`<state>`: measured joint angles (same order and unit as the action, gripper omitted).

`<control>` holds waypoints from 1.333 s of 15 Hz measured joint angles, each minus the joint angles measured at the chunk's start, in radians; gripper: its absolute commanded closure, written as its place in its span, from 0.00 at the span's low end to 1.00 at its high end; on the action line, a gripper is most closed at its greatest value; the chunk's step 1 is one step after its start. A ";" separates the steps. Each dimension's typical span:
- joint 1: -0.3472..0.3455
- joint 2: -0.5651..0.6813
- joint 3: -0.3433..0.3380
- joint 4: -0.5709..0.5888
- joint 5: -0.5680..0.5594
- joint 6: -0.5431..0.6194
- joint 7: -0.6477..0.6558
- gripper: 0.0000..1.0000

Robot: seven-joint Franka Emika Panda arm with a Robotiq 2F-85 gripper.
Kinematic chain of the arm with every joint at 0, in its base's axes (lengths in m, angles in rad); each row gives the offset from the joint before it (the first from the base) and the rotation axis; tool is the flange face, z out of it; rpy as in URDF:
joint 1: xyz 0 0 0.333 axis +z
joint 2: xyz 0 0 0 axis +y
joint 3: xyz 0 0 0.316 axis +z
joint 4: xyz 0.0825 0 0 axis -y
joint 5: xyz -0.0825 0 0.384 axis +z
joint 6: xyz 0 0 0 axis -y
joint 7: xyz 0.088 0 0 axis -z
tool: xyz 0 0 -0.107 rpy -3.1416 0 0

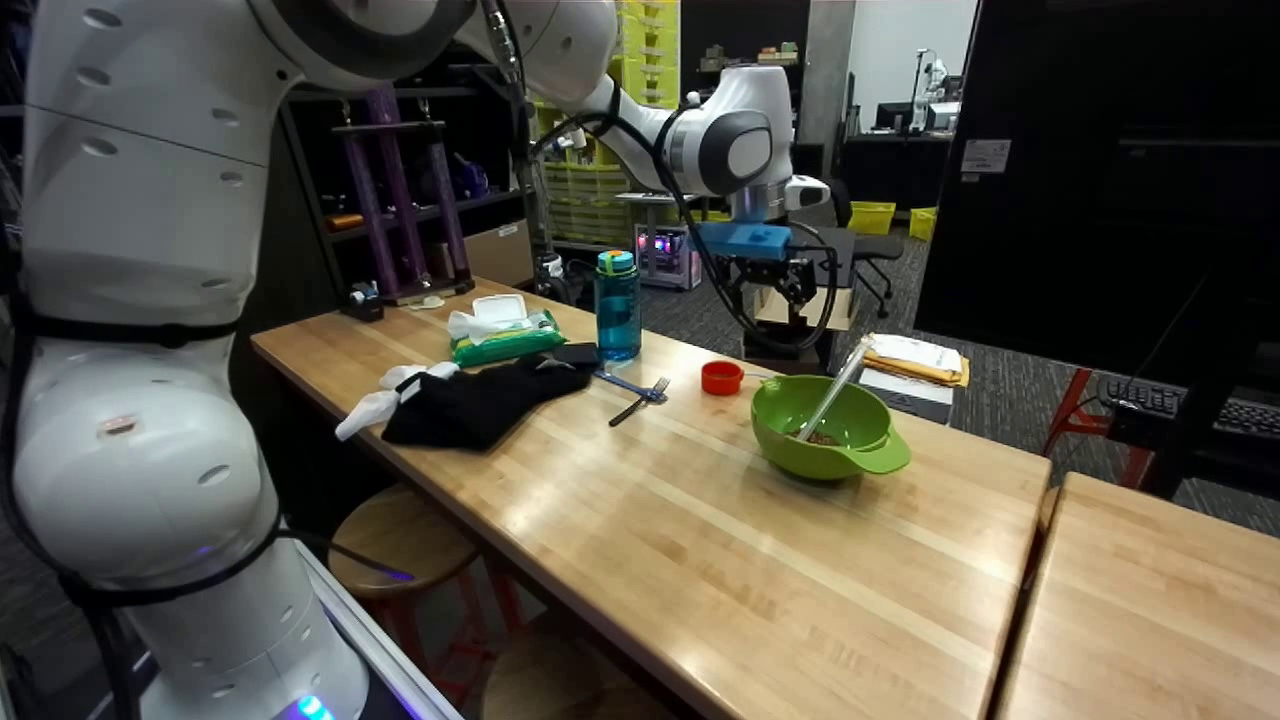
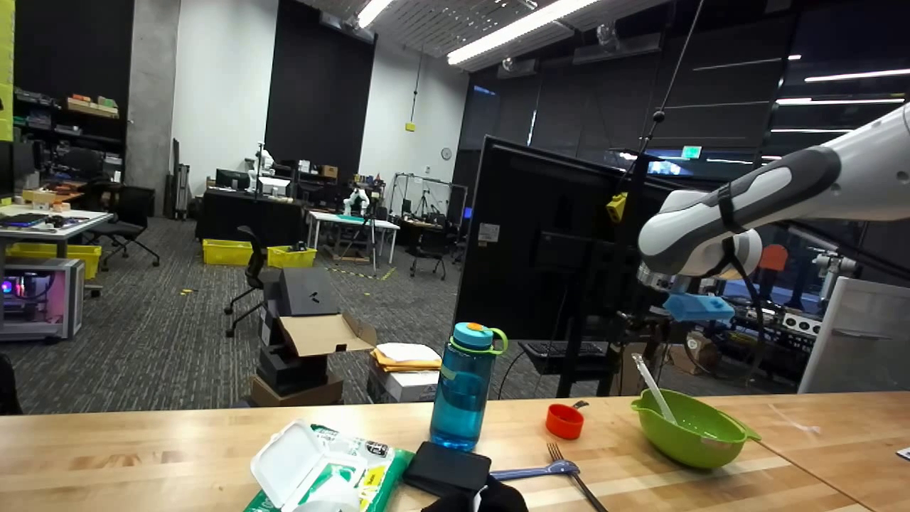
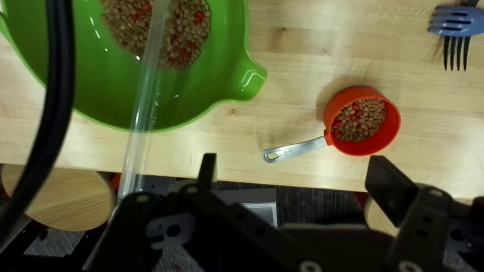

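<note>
Two of three views show the bowl's (image 3: 109,87) grains (image 3: 187,34).

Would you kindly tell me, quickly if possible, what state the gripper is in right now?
Gripper: open, its jaws standing wide apart with nothing held between them.

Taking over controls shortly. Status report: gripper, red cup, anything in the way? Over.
Gripper open, holding nothing. Red measuring cup on table, untouched, part-filled. Clear stick leaning in green bowl might get in the way.
</note>
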<state>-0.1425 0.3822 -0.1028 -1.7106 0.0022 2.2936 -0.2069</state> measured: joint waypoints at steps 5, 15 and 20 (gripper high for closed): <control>-0.011 0.069 0.013 0.106 -0.001 -0.026 -0.054 0.00; -0.099 0.156 0.072 0.306 -0.001 -0.254 -0.466 0.00; -0.105 0.222 0.095 0.395 -0.001 -0.338 -0.681 0.00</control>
<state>-0.2470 0.6037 -0.0080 -1.3160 0.0007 1.9559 -0.8876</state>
